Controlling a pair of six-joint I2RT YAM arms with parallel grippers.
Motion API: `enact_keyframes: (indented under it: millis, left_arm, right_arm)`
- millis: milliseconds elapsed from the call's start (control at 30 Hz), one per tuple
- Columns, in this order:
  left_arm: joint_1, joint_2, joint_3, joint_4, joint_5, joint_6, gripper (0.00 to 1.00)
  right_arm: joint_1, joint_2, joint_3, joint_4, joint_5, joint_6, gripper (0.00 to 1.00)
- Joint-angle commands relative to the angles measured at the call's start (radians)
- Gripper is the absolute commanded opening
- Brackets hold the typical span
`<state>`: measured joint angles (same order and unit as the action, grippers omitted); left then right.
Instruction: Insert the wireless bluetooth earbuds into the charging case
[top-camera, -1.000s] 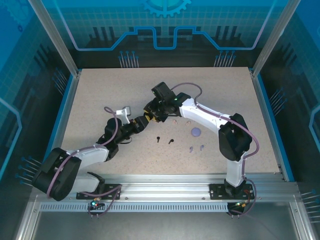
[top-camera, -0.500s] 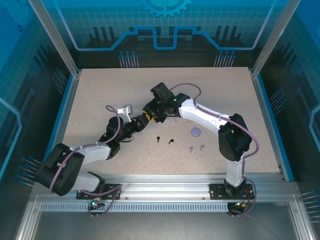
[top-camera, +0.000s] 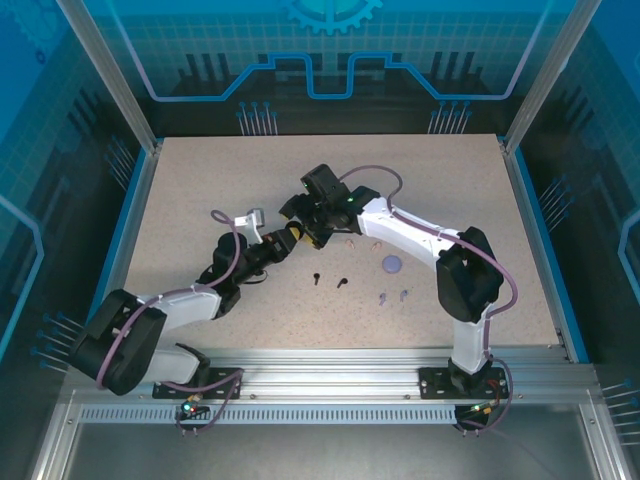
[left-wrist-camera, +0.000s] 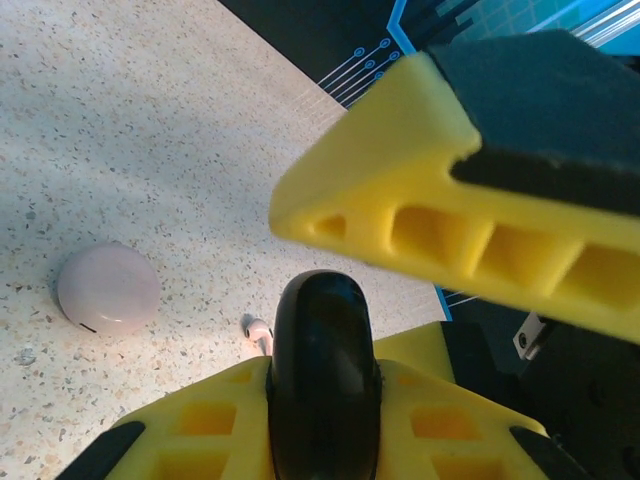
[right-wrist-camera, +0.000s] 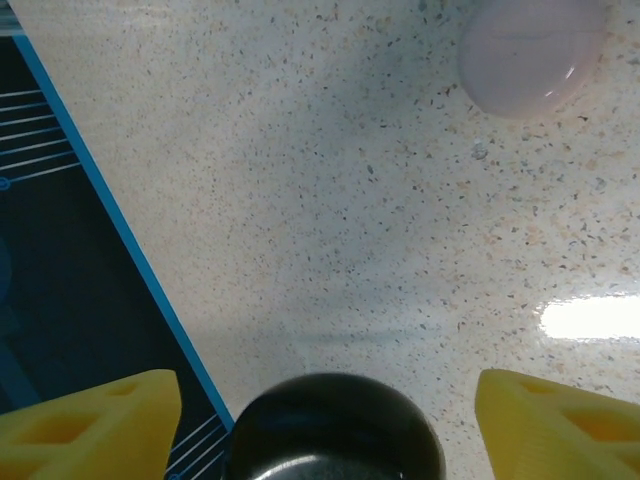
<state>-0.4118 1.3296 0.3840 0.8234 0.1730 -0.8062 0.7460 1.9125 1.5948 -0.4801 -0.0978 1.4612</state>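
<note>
The six earbuds lie loose on the speckled table (top-camera: 200, 180), all close to its middle. The black earbuds (top-camera: 316, 278) sit side by side, near the two grippers on their near side and touching neither. The lilac earbuds (top-camera: 383, 297) lie further right, and the pale pink earbuds (top-camera: 350, 241) are just beside the right arm's forearm. The lilac case (top-camera: 392, 264) lies flat between the pink and lilac pairs.

The black charging case (left-wrist-camera: 322, 380) is up off the table, turned edge-on and clamped between the yellow fingers (left-wrist-camera: 420, 180) of the left gripper (top-camera: 286, 239). The right gripper (right-wrist-camera: 320, 390) faces it from the other side with its fingers spread wide, a clear gap on each side of the case. In the left wrist view the pink case (left-wrist-camera: 108, 290) rests closed on the table beyond, with one pink earbud near it.

The far half of the table is bare up to the blue rim (top-camera: 135, 220), as are the left and right strips. A bare band also separates the earbuds from the arm bases.
</note>
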Motion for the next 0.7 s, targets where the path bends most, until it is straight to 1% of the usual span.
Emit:
enact_keyframes:
  millis: [0, 100, 200, 300, 333, 400, 500, 567, 667]
  left_arm:
    - [-0.007, -0.078, 0.049, -0.105, 0.031, 0.048, 0.00]
    - [-0.004, -0.127, 0.100, -0.228, 0.107, 0.105, 0.00]
    - [0.004, -0.127, 0.178, -0.339, 0.226, 0.167, 0.00]
    - [0.020, -0.087, 0.268, -0.408, 0.391, 0.212, 0.00]
    - [0.024, -0.070, 0.296, -0.428, 0.447, 0.226, 0.00]
    - [0.035, -0.035, 0.355, -0.482, 0.546, 0.255, 0.00]
    - [0.043, -0.008, 0.415, -0.536, 0.623, 0.283, 0.00]
    - [0.047, -0.003, 0.439, -0.551, 0.661, 0.292, 0.00]
    - [0.051, 0.001, 0.476, -0.600, 0.684, 0.314, 0.00]
  right_arm:
    - [-0.048, -0.084, -0.052, 0.022, 0.032, -0.067, 0.83]
    - [-0.112, -0.186, -0.157, 0.036, 0.046, -0.193, 0.84]
    - [-0.179, -0.271, -0.265, 0.103, -0.019, -0.389, 0.85]
    - [-0.229, -0.378, -0.387, 0.170, -0.089, -0.607, 0.85]
    - [-0.235, -0.412, -0.420, 0.191, -0.094, -0.652, 0.85]
    - [-0.237, -0.532, -0.535, 0.264, -0.089, -0.763, 0.84]
    - [-0.241, -0.677, -0.665, 0.340, -0.107, -0.845, 0.84]
    - [-0.243, -0.762, -0.747, 0.380, -0.141, -0.876, 0.84]
    - [-0.244, -0.836, -0.816, 0.423, -0.193, -0.894, 0.84]
